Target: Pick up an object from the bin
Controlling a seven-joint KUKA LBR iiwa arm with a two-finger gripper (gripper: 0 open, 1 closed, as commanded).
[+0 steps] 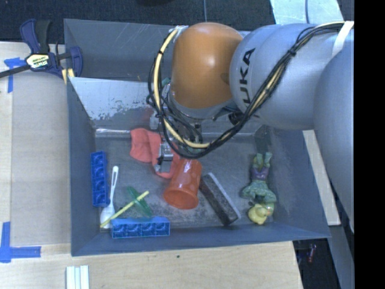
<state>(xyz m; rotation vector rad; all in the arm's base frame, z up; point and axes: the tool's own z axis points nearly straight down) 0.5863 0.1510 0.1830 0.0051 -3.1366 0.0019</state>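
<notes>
My gripper [165, 156] is low in the middle of the bin, mostly hidden under the arm's orange cover. It stands at the right edge of a crumpled red cloth [143, 144] and just above the rim of an orange plastic cup [183, 184] lying on its side. Part of the cloth shows below the gripper, next to the cup. Right of the cup a dark grey oblong block [219, 201] lies aslant. Whether anything sits in the gripper I cannot see.
A green figure [260, 178] and a yellow duck [258, 214] lie at the right. At the left and front are two blue bricks [98, 178] [140, 227], a white spoon [111, 195] and a green and yellow stick toy [136, 203]. The arm covers the bin's upper right.
</notes>
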